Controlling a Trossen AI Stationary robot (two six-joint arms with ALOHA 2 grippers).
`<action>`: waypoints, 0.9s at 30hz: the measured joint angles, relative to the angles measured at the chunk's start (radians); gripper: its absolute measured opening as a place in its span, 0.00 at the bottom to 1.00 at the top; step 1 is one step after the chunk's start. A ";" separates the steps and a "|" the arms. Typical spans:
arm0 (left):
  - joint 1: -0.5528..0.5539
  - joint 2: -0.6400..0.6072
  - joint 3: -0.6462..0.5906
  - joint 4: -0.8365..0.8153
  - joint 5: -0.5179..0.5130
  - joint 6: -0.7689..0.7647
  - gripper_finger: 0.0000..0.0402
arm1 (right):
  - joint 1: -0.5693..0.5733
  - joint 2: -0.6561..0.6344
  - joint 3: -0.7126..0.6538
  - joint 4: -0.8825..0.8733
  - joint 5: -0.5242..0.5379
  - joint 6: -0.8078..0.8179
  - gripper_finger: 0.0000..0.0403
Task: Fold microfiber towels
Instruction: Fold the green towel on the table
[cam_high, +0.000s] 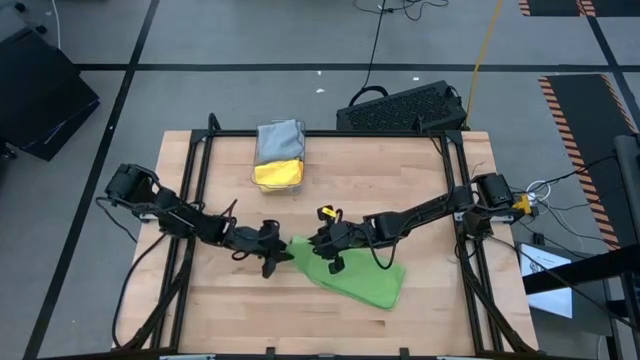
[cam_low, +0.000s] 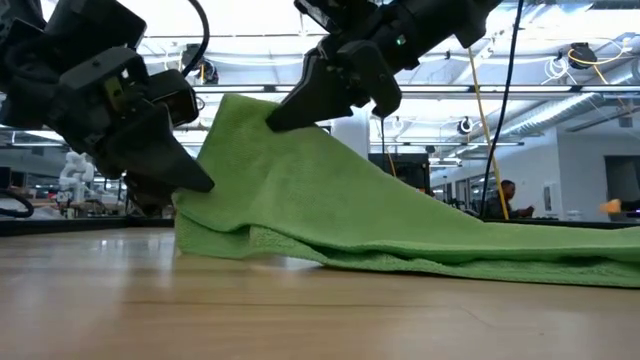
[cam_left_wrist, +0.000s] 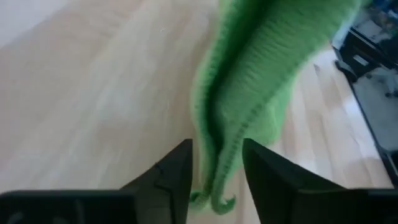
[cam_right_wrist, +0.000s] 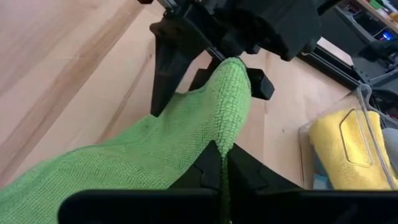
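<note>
A bright green microfiber towel (cam_high: 355, 275) lies at the middle of the table, its right part flat on the wood and its left end raised. My right gripper (cam_low: 285, 115) is shut on that raised end. My left gripper (cam_left_wrist: 216, 177) is open at the towel's left end, low over the table, one finger on each side of a hanging fold (cam_left_wrist: 221, 155). The right wrist view shows the left gripper's fingers straddling the towel's peak (cam_right_wrist: 233, 68). My left gripper has the towel's fold between its fingers; whether the fingers touch the cloth, I cannot tell. My right gripper pinches a raised fold at the towel's left end (cam_right_wrist: 231, 134) between its two fingers, coming from the table's right and slanting down. The held part is lifted clear. From there the cloth slopes down to the table (cam_low: 520, 262).
A clear plastic bin (cam_high: 262, 180) stands at the table's far side, holding a yellow towel (cam_high: 278, 174) and a grey one (cam_high: 280, 140). A black keyboard-like object (cam_high: 400, 108) lies past the far edge. Black frame rails (cam_high: 195, 180) run along the left and right sides.
</note>
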 joint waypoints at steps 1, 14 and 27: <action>0.001 0.000 0.000 -0.002 -0.012 -0.006 0.36 | 0.000 0.000 0.000 0.000 0.001 0.000 0.00; -0.001 0.000 0.000 -0.005 -0.032 0.009 0.04 | 0.000 0.000 0.000 0.000 0.011 0.002 0.00; -0.045 0.000 0.000 0.002 -0.161 0.035 0.28 | 0.000 -0.040 0.000 -0.002 0.051 0.003 0.00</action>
